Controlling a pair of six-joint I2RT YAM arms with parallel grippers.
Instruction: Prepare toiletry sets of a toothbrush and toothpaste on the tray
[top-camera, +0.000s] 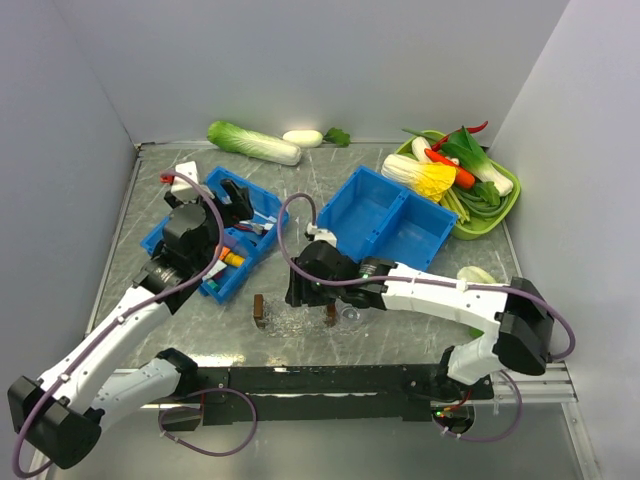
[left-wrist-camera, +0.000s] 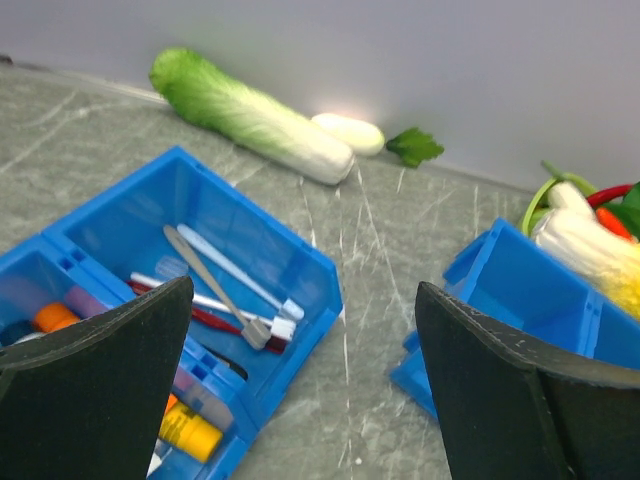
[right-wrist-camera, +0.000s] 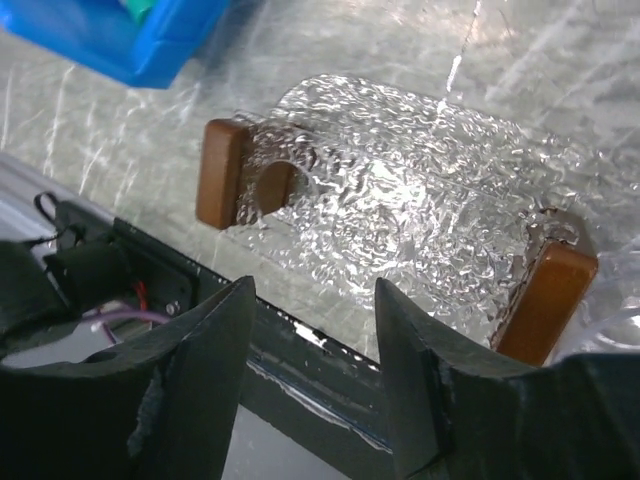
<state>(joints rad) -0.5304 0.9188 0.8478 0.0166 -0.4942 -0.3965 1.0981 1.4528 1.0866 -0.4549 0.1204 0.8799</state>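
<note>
Tray (right-wrist-camera: 400, 190) lies on the desk (left-wrist-camera: 380, 250) beneath the right gripper (right-wrist-camera: 312, 300), whose jaws are parted and empty. Left gripper (left-wrist-camera: 300, 300), wide and empty, hovers over the bin (left-wrist-camera: 312, 268). Only its wrist view resolves a toothbrush (left-wrist-camera: 213, 283) inside.

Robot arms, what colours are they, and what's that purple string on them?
The left arm and right arm have white tube sections with chunky black joints. The purple string is a thin cable looping along each arm. The fingers are black, flat wedges.
</note>
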